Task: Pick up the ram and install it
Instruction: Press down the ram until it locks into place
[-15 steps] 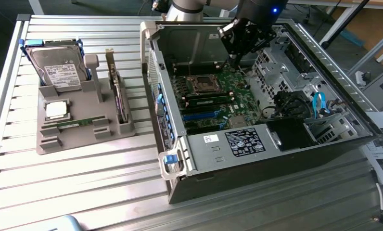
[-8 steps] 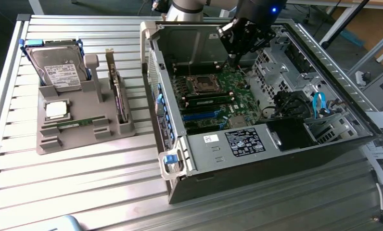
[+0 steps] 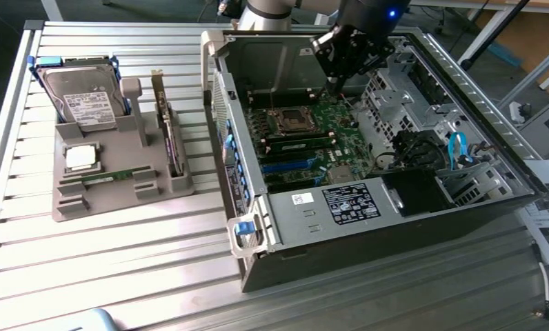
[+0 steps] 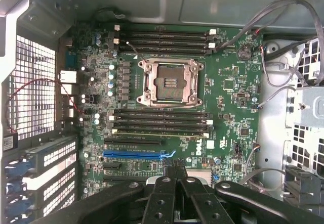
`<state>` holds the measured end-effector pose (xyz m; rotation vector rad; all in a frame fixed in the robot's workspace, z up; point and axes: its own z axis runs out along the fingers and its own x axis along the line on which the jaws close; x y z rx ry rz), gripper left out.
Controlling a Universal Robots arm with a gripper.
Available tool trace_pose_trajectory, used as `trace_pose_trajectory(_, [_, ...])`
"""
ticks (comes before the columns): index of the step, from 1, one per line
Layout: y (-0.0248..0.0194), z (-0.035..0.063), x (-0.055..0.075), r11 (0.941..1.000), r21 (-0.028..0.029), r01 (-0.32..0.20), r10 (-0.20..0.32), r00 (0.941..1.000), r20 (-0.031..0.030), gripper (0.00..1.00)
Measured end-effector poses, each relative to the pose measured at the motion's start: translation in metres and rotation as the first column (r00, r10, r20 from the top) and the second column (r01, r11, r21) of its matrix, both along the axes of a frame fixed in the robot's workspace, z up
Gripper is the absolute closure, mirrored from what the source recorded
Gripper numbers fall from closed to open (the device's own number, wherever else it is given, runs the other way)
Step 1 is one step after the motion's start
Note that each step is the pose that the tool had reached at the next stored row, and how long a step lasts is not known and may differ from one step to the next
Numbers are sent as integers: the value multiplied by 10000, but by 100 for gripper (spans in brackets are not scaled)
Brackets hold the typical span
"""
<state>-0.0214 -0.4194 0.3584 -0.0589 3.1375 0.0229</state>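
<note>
The ram, a thin green stick, lies flat in the front slot of the grey holder at the exterior view's left. My gripper hangs inside the open computer case, far from the holder and above the motherboard. In the wrist view the gripper has its fingers pressed together with nothing between them, over the board's blue slot. Long black memory slots lie beside the empty processor socket. A green strip there looks like a seated stick.
The holder also carries a silver hard drive, an upright dark expansion card and a processor chip. The case's walls, drive cages and cables crowd the board. Slatted metal table lies around.
</note>
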Motion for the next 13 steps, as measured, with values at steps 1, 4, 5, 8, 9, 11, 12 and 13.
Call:
trace_pose_trajectory(1, [5,0,0,10000,1,0,0,10000,1,89])
trace_pose_trajectory(4, [24,0,-2,10000,0,0,0,10000,0,89])
trace_pose_trajectory(5, [31,0,-3,10000,0,0,0,10000,0,89])
trace_pose_trajectory(8, [35,0,-2,10000,1,-1,1,10000,0,89])
trace_pose_trajectory(9, [35,0,-3,10000,1,-1,1,10000,0,89])
trace_pose_trajectory(11, [35,0,-3,10000,0,0,0,10000,0,89])
trace_pose_trajectory(12, [35,0,-3,10000,0,0,0,10000,0,89])
trace_pose_trajectory(13, [35,0,-3,10000,0,0,0,10000,0,89])
